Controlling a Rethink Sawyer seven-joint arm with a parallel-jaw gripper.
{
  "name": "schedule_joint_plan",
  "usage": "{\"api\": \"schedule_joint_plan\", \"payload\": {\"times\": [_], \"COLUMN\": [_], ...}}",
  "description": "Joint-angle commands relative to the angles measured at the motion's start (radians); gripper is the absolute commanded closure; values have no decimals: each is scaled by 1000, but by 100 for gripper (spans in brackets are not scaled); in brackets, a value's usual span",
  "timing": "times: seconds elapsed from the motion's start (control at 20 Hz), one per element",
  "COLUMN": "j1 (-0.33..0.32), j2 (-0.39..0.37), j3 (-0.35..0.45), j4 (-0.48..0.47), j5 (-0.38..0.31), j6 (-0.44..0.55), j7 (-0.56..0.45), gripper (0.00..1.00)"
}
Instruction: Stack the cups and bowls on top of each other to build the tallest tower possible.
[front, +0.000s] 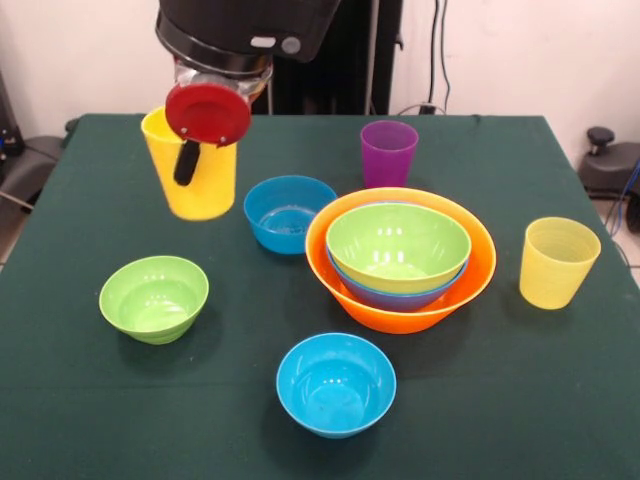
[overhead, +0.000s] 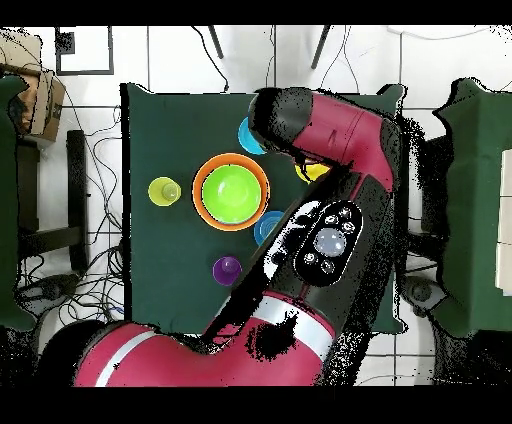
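My gripper (front: 190, 160) is shut on the opaque yellow cup (front: 200, 185) and holds it off the table at the far left of the front view; one black finger (front: 186, 163) lies on the cup's outer wall. The tower is the orange bowl (front: 345, 290) with the large blue bowl (front: 400, 298) and the medium green bowl (front: 398, 245) nested in it. The purple cup (front: 388, 152) stands behind it. The ribbed pale yellow cup (front: 556, 262) stands to its right. The small green bowl (front: 154, 297) and two small blue bowls (front: 289, 213) (front: 336, 384) sit apart.
In the overhead view the arm (overhead: 330, 150) covers much of the green table (overhead: 150, 130). The orange bowl (overhead: 199, 190), pale yellow cup (overhead: 164, 190) and purple cup (overhead: 226, 268) show beside it. Cables lie on the floor around.
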Motion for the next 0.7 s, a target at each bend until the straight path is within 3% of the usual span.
{"api": "schedule_joint_plan", "payload": {"times": [0.05,0.4,0.7], "j1": [10,-1,-2], "j2": [-7,9,50], "j3": [39,31,16], "j4": [-100,-193,-249], "j5": [47,97,153], "j6": [239,374,382], "j7": [199,235,300], "gripper": [100,100,100]}}
